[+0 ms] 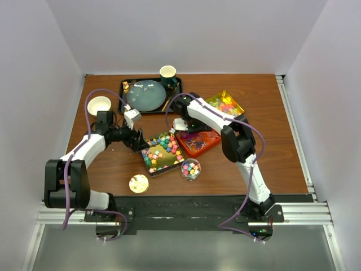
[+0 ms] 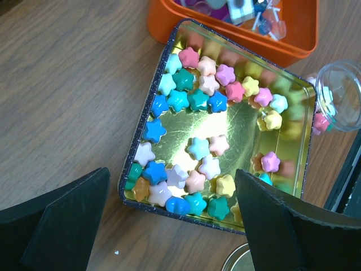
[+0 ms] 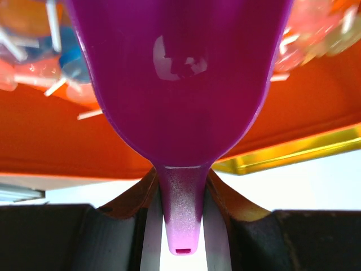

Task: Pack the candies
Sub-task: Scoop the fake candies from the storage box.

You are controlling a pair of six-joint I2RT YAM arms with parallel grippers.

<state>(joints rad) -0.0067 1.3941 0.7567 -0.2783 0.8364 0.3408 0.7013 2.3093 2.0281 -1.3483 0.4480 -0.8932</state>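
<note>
Wooden table [image 1: 271, 141] bearing trays [image 1: 211, 144], gold lid [image 1: 139, 183]

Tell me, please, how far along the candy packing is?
Done: the jar holds some candies; the lid lies off on the table. In hand: the right gripper is shut on the scoop over the orange tray. The left gripper hovers open by the tin. Left: many candies lie in the tin, and the jar is uncapped.
</note>
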